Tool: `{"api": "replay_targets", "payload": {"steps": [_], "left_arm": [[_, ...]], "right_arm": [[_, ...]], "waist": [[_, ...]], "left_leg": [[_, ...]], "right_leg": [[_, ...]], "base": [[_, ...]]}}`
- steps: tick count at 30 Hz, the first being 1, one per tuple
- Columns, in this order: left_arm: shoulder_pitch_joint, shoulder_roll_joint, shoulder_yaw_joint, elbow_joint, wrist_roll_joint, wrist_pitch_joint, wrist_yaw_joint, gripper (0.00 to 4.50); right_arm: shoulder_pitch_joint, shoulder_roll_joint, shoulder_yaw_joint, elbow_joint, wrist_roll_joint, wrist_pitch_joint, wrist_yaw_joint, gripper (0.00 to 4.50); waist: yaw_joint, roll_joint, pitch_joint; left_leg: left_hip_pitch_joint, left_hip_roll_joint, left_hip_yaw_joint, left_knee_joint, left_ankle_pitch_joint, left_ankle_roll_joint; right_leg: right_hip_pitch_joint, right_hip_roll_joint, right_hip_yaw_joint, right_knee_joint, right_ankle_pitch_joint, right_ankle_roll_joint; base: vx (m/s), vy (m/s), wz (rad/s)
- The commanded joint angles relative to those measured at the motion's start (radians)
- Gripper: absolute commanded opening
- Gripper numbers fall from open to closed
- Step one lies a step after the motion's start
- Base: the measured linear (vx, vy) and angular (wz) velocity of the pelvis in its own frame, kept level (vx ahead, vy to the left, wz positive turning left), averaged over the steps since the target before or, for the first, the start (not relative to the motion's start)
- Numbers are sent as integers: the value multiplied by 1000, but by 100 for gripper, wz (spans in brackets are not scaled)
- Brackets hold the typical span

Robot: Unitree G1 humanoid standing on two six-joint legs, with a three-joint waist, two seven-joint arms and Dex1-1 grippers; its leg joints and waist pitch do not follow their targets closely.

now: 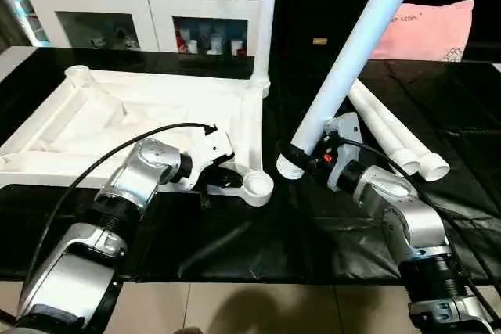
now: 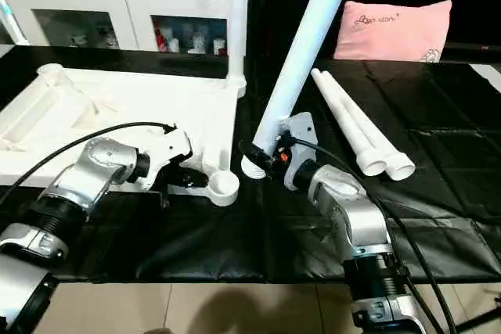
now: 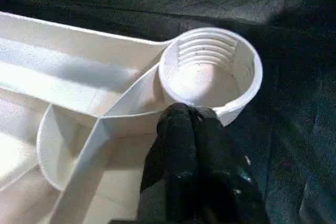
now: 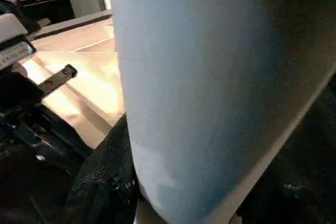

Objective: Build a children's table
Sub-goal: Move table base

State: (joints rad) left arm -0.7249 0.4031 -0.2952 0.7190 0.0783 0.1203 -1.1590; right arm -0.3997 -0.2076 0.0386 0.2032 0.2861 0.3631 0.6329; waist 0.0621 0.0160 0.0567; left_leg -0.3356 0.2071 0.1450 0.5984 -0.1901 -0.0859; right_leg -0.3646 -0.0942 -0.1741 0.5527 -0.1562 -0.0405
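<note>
My right gripper [image 1: 307,159] clamps a tilted leg [image 1: 344,76] beside the tabletop [image 1: 141,115]; my left gripper [image 3: 191,121], fingers pressed together, rests at its empty corner socket [image 3: 210,66].

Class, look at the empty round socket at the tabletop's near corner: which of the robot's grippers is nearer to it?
Left. The left gripper sits shut right against the near corner socket. The right gripper holds a tilted leg just beside the tabletop, its threaded end slightly off the socket.

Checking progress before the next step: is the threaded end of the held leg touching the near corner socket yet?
Apart. The left eye view shows black cloth between the leg's threaded end and the near corner socket.
</note>
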Motion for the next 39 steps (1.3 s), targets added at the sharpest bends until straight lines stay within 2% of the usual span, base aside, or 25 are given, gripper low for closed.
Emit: {"api": "replay_targets", "payload": {"steps": [1, 2, 3, 4, 5, 7, 8, 10, 12, 13, 14, 16, 17, 20, 21, 22, 24, 27, 29, 30, 33, 34, 35, 38, 39], "left_arm": [[-26, 21, 10, -7, -5, -13, -33, 41], [-32, 36, 11, -3, -7, -22, -50, 46], [-38, 49, 11, 4, -8, -32, -66, 58], [-44, 58, 10, 12, -9, -43, -76, 72], [-44, 58, 9, 13, -8, -43, -77, 79], [-65, 88, 0, 39, 1, -62, -117, 91], [-70, 96, -3, 47, 1, -65, -136, 116], [-82, 114, -12, 63, 6, -65, -177, 124], [-87, 124, -17, 71, 9, -66, -198, 136], [-91, 133, -22, 75, 10, -60, -223, 148], [-95, 143, -26, 80, 8, -51, -253, 160], [-96, 149, -26, 81, 6, -47, -267, 171], [-102, 156, -29, 95, 7, -51, -283, 178], [-104, 160, -28, 108, 10, -66, -284, 206], [-105, 161, -27, 114, 14, -71, -281, 212], [-105, 164, -27, 120, 16, -75, -286, 220], [-106, 166, -26, 125, 14, -71, -293, 240], [-107, 170, -25, 128, 15, -76, -292, 265], [-107, 177, -27, 130, 15, -70, -314, 280], [-106, 181, -30, 130, 18, -71, -319, 282], [-105, 184, -50, 165, 62, -118, -275, 283], [-105, 184, -50, 165, 62, -118, -275, 283], [-105, 182, -51, 172, 68, -128, -261, 255], [-111, 168, -42, 206, 77, -156, -201, 245], [-111, 166, -40, 213, 73, -158, -207, 222]], "right_arm": [[-13, -5, -14, -4, 11, 5, -1, 195], [-11, -5, -14, -6, 12, 5, -1, 195], [-8, -5, -15, -8, 12, 5, -1, 195], [-7, -6, -16, -9, 13, 6, -1, 195], [-7, -6, -16, -9, 13, 6, -1, 195], [-5, -6, -18, -9, 13, 5, -2, 195], [-5, -6, -18, -8, 14, 5, -1, 195], [-5, -8, -19, -5, 14, 5, 0, 195], [-5, -8, -19, -3, 14, 5, 1, 195], [-5, -9, -19, -2, 14, 5, 2, 195], [-3, -9, -19, -5, 14, 6, 2, 195], [-2, -9, -19, -6, 14, 6, 2, 195], [-1, -9, -20, -6, 14, 6, 3, 195], [2, -9, -19, -9, 14, 7, 2, 195], [3, -9, -19, -11, 14, 8, 2, 195], [6, -8, -18, -15, 13, 9, 1, 195], [7, -8, -18, -16, 13, 9, 1, 195], [9, -9, -17, -19, 12, 9, 2, 195], [11, -10, -15, -21, 11, 10, 2, 195], [12, -10, -15, -22, 11, 10, 1, 195], [11, -8, -13, -22, 10, 11, 1, 195], [11, -8, -13, -22, 10, 11, 1, 195], [11, -8, -13, -22, 10, 11, 0, 195], [10, -5, -11, -23, 11, 13, 0, 195], [9, -5, -10, -22, 11, 14, 0, 195]], "waist": [[-6, 13, -63], [-8, 21, -65], [-8, 17, -67], [-6, 18, -70], [-6, 18, -70], [1, 16, -83], [0, 13, -86], [6, 13, -97], [10, 14, -100], [11, 16, -100], [13, 15, -98], [15, 15, -94], [17, 16, -85], [19, 16, -76], [19, 15, -74], [22, 16, -67], [25, 16, -64], [28, 16, -70], [29, 17, -74], [30, 19, -78], [28, 17, -80], [28, 17, -79], [29, 16, -80], [31, 16, -79], [31, 19, -78]], "left_leg": [[12, 22, -13, -82, -409, 5], [6, 20, -13, -82, -385, 5], [2, 22, -11, -83, -356, 9], [1, 22, -8, -83, -327, 11], [1, 22, -8, -83, -327, 11], [-9, 25, -3, -77, -194, 20], [-18, 23, -4, -75, -154, 27], [-31, 19, -1, -59, -2, 59], [-32, 14, 2, -49, 63, 93], [-33, 16, 2, -47, 68, 101], [-35, 16, 4, -47, 65, 113], [-36, 17, 5, -50, 23, 103], [-31, 19, 9, -57, -53, 71], [-27, 18, 11, -63, -135, 31], [-23, 17, 13, -64, -152, 24], [-14, 16, 13, -68, -195, 11], [-4, 16, 13, -71, -233, 1], [-5, 19, 9, -73, -220, -3], [-8, 22, 8, -74, -197, -2], [-13, 25, 6, -73, -171, 0], [-16, 22, 8, -70, -149, 7], [-17, 20, 9, -70, -150, 7], [-17, 19, 10, -69, -144, 10], [-18, 19, 10, -69, -147, 10], [-17, 19, 10, -70, -150, 9]], "right_leg": [[33, -76, 45, -96, -518, -8], [37, -78, 51, -89, -496, -26], [38, -77, 57, -84, -461, -41], [36, -75, 63, -76, -418, -62], [36, -75, 63, -76, -418, -62], [43, -72, 79, -38, -222, -136], [48, -70, 81, -29, -172, -146], [49, -67, 89, 5, 32, -195], [43, -65, 90, 18, 134, -226], [42, -66, 91, 21, 147, -233], [42, -65, 89, 20, 140, -236], [43, -66, 89, 14, 82, -227], [41, -67, 88, -1, -44, -204], [39, -66, 88, -21, -207, -159], [36, -65, 88, -27, -245, -146], [31, -64, 85, -42, -361, -107], [27, -66, 83, -55, -448, -78], [28, -66, 86, -51, -427, -75], [29, -64, 88, -41, -362, -91], [31, -64, 91, -29, -283, -116], [34, -63, 92, -21, -212, -140], [35, -63, 92, -21, -211, -140], [37, -64, 92, -23, -219, -135], [36, -65, 90, -27, -250, -123], [35, -64, 90, -29, -255, -122]], "base": [[0, 0, 0], [0, 0, 0], [0, 0, 0], [0, 0, 0], [56, -17, 4], [66, -26, 5], [0, 0, 0], [0, 0, 0], [0, 0, 0], [0, 0, 0], [0, 0, 0], [0, 0, 0], [0, 0, 0], [0, 0, 0], [0, 0, 0], [0, 0, 0], [0, 0, 0], [0, 0, 0], [0, 0, 0], [0, 0, 0], [0, 0, 0], [0, 0, 0], [0, 0, 0], [0, 0, 0], [0, 0, 0]]}}
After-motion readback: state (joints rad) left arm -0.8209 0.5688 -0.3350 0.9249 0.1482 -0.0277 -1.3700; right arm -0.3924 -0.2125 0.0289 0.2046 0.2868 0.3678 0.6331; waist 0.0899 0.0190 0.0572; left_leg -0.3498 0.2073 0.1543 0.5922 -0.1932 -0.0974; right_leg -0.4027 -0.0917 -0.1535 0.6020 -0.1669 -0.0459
